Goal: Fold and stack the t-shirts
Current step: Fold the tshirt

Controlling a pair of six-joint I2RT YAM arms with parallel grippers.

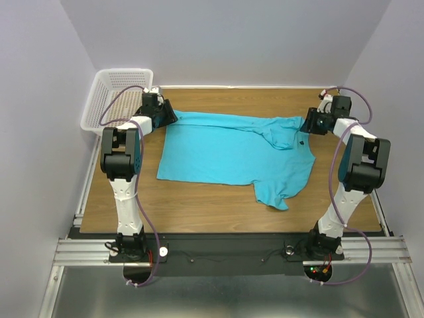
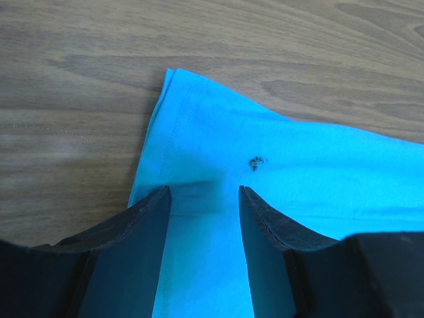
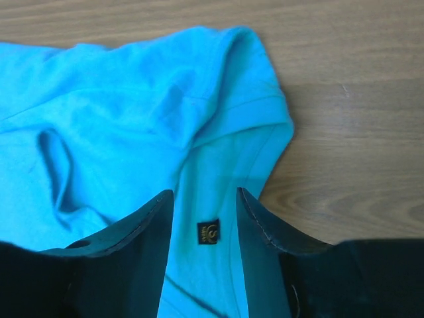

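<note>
One turquoise t-shirt [image 1: 228, 152] lies spread on the wooden table [image 1: 199, 205], folded over along its far edge, with a sleeve hanging toward the front [image 1: 275, 192]. My left gripper [image 1: 165, 116] is open just above the shirt's far-left corner; in the left wrist view its jaws [image 2: 202, 192] straddle flat cloth [image 2: 298, 172] near a small dark speck [image 2: 255, 162]. At the shirt's right end my right gripper [image 1: 308, 124] is open above bunched cloth [image 3: 132, 132]. Its jaws [image 3: 204, 193] frame a small dark label [image 3: 208, 231].
A white mesh basket [image 1: 126, 71] stands at the table's far-left corner, just behind the left arm. Grey walls close in the back and both sides. Bare wood [image 1: 199, 205] lies between the shirt and the arm bases.
</note>
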